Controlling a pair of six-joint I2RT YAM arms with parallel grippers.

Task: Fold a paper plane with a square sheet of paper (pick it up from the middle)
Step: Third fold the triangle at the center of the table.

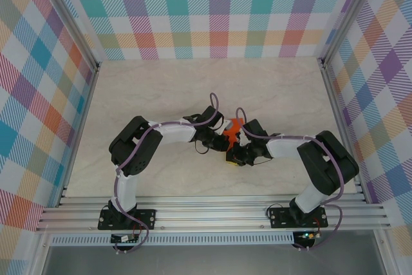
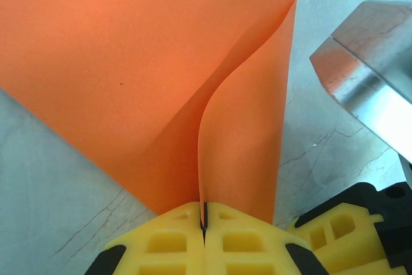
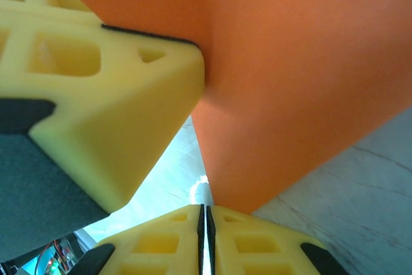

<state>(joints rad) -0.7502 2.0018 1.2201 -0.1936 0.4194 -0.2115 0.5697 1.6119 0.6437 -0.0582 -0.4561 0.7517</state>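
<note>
- Right now, nearest my left wrist camera, the left gripper (image 2: pixel 205 218) is pressing its yellow fingers (image 2: pixel 161 246) together. They are pinching the paper (image 2: pixel 129 62) at a fold where two layers are meeting.
- Nearest the right wrist camera, the right gripper (image 3: pixel 205 216) is holding its fingers (image 3: pixel 257 243) pressed together too. I am reading it as nipping the paper's lower tip, though the contact itself is barely showing.
- Just beyond the left fingers, one layer is bowing away from the other in a soft curve rather than lying in a sharp crease.
- From above, both grippers are meeting mid-table with the paper between them. I cannot tell whether any edge is touching the table (image 1: pixel 161 88).
- Judging progress, I am taking the pick-up as done and a first fold as under way, since the sheet is doubling over.
- I am seeing no narrow dart, no pointed nose and no wings.
- I am counting the crease-setting, the nose folds and the wing folds as all left to do, so I am placing this early in the job.
</note>
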